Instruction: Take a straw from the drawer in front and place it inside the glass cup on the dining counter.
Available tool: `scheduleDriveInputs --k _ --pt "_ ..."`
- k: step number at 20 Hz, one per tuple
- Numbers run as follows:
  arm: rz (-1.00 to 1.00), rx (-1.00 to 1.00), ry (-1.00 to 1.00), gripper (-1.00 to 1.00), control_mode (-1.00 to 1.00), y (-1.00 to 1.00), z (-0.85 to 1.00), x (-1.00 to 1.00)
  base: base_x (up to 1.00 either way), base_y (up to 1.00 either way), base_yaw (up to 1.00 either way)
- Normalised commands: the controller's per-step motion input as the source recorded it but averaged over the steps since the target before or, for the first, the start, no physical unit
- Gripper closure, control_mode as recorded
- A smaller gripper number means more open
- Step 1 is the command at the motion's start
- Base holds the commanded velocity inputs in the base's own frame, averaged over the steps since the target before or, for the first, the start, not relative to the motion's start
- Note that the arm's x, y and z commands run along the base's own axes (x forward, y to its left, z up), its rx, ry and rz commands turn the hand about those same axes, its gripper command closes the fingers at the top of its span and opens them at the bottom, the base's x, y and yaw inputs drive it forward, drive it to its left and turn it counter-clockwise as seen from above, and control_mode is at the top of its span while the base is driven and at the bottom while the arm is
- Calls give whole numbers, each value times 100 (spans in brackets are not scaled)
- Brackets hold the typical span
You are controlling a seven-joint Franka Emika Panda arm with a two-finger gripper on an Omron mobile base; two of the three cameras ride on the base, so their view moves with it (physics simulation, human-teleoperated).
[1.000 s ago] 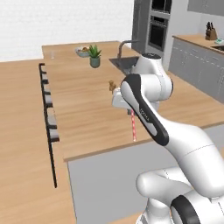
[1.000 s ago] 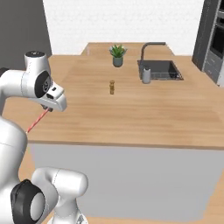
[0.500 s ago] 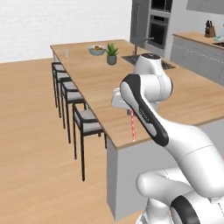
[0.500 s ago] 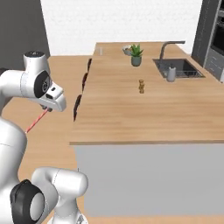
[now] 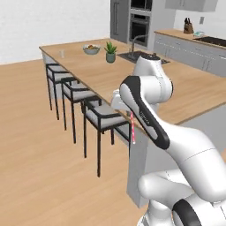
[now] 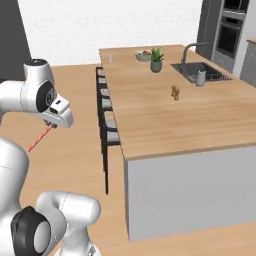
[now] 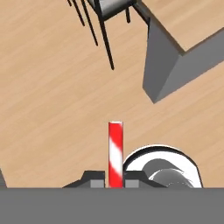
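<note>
Jaws are clamping the straw, hanging down off the near corner of the dining counter, over the floor. Glass cup is sitting at the tabletop's far end, near the fruit bowl.

dining counter | on top: glass cup, fruit bowl, potted plant
</note>
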Motion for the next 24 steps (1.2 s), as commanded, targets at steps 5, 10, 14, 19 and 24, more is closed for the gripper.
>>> scheduleDriveInputs --k 5,10,14,19,24 --pt "0 0 0 100 100 0 0 0 17 100 -42" --pt "0 0 0 100 100 0 0 0 30 100 -42" --pt "0 0 0 100 100 0 0 0 31 100 -43" --pt "0 0 0 100 100 0 0 0 30 100 -42" --pt "0 0 0 100 100 0 0 0 21 100 -39"
